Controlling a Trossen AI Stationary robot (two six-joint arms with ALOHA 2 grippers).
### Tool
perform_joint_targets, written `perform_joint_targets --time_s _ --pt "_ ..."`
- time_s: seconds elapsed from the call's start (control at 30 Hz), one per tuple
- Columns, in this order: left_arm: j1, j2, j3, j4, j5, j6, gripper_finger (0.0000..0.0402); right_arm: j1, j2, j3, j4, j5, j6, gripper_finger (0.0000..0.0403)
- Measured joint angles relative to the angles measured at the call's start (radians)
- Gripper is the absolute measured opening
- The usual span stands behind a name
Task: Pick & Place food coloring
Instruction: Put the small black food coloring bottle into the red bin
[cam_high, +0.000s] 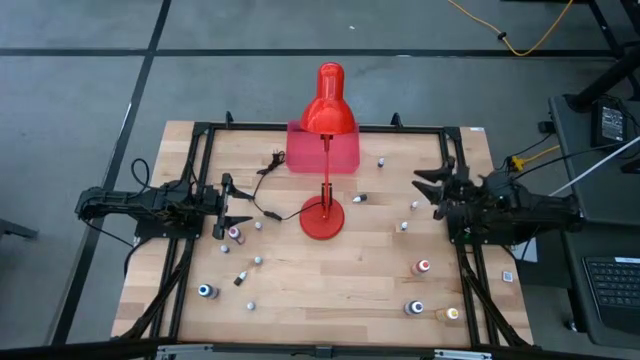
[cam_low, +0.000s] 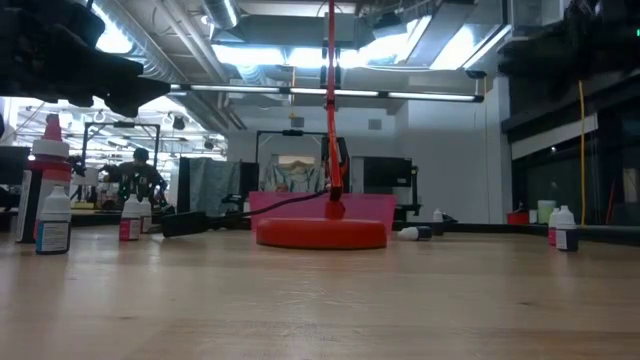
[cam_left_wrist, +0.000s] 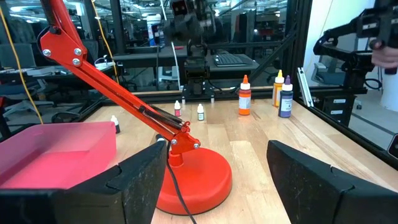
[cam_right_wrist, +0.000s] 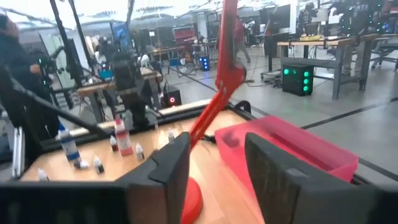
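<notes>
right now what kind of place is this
Probably a robotics lab or workshop: two arms work at a framed wooden table, with exposed ceiling ducts overhead and more benches with equipment in the open room behind.

Food coloring bottles scattered over the wooden counter

The food coloring is a set of bottles, well apart from one another: an orange-red one and two more upright toward the right front, a blue one at the left front, others tiny and pale-capped around the middle, two lying down.
</notes>
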Motion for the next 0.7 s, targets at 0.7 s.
perform_joint_targets --time_s 0.7 --pt "0.0 0.0 0.0 0.0 0.0 0.0 0.0271 -0.002 0.566 0.788 -0.446 0.433 -0.029 0.0214"
